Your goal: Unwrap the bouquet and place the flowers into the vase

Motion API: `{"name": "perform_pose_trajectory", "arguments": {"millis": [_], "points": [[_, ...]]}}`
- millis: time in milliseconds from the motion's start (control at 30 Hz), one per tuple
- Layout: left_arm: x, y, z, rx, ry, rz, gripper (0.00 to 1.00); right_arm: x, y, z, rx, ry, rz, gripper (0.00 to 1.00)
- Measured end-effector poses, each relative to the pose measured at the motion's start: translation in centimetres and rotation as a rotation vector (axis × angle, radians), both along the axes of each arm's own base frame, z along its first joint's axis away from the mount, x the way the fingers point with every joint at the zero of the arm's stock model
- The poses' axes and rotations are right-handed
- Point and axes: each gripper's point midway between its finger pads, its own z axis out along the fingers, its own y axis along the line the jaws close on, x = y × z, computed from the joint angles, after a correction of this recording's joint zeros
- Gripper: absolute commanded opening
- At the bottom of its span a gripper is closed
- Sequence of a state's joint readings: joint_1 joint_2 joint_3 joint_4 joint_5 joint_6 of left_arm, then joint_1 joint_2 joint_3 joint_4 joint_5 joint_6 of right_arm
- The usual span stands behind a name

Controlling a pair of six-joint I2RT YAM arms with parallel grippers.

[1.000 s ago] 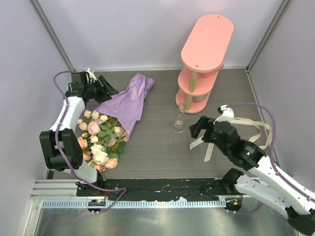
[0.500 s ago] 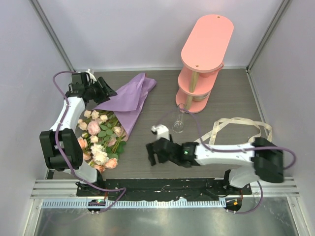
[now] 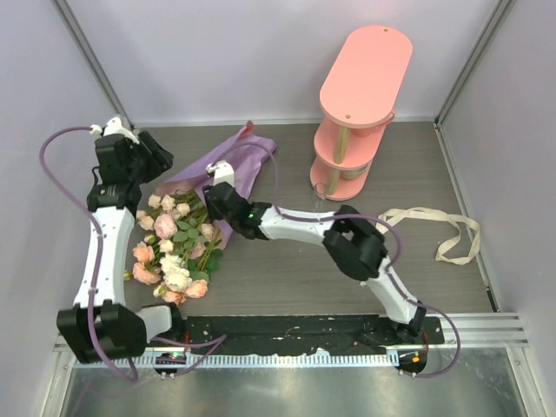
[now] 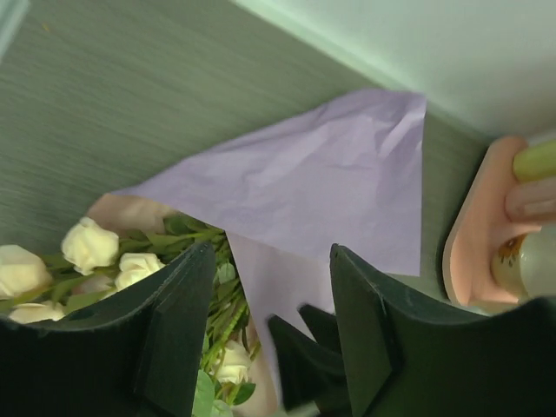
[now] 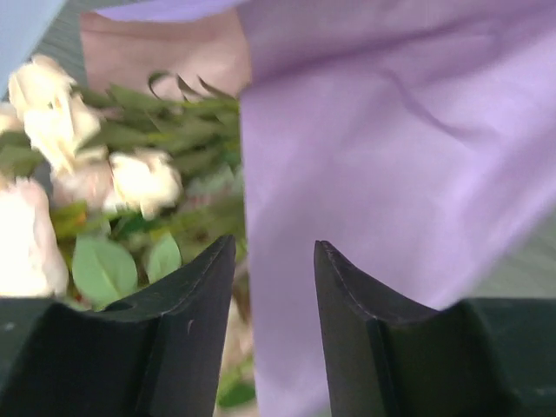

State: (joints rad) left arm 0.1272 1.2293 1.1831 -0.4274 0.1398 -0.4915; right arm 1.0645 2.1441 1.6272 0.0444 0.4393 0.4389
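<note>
1. The left gripper [image 4: 271, 252] is held far left of the pink shelf [image 3: 358, 95]; its fingers are parted, with nothing between them.
2. The right gripper [image 5: 274, 248] is stretched left of the shelf to the bouquet [image 3: 195, 217]; its fingers are parted about the purple paper [image 5: 391, 174] edge, and contact is lost in blur.
3. The flowers [image 3: 174, 243] are laid left of the shelf, stems partly hidden under paper.
4. The vase [image 3: 322, 186] is set just before the shelf; only its rim is made out.

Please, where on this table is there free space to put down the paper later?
Bare table lies at the front, between the flowers and the right arm, and on the right, between the pink shelf and the ribbon. The back left is crowded with purple paper, flowers and the left arm.
</note>
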Motion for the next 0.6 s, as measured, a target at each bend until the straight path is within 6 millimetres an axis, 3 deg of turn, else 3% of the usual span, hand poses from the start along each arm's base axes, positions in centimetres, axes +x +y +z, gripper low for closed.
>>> {"name": "perform_pose_trajectory", "arguments": {"millis": [67,100,167,267,367,400,500,600], "points": [[-0.8,0.7,1.8,0.027,-0.059,0.038,0.63,2.2,1.9,-0.9,-0.023,-0.046,0.024,0.62],[-1.2,0.9,2.5,0.036,-0.084,0.053,0.64,3.8,3.4,-1.4,-0.029,-0.08,0.039,0.77],[-1.6,1.3,3.2,0.048,-0.11,0.073,0.64,6.3,5.7,-2.1,-0.015,-0.115,0.062,0.91],[-1.3,1.6,2.7,0.045,-0.098,0.083,0.62,10.9,8.7,-2.2,0.035,-0.124,0.128,0.98],[-0.3,2.1,0.3,0.005,-0.032,0.082,0.62,13.0,6.6,-3.0,-0.007,-0.102,0.131,1.0],[0.1,2.5,-0.6,-0.017,-0.008,0.088,0.62,13.0,4.6,-3.8,-0.06,-0.072,0.126,1.0],[0.7,3.2,-2.7,-0.106,0.04,0.089,0.6,11.3,-0.8,-5.0,-0.199,-0.027,0.115,1.0],[1.6,3.3,-4.2,-0.185,0.072,0.069,0.57,8.6,-1.6,-3.9,-0.269,-0.052,0.15,1.0]]}}
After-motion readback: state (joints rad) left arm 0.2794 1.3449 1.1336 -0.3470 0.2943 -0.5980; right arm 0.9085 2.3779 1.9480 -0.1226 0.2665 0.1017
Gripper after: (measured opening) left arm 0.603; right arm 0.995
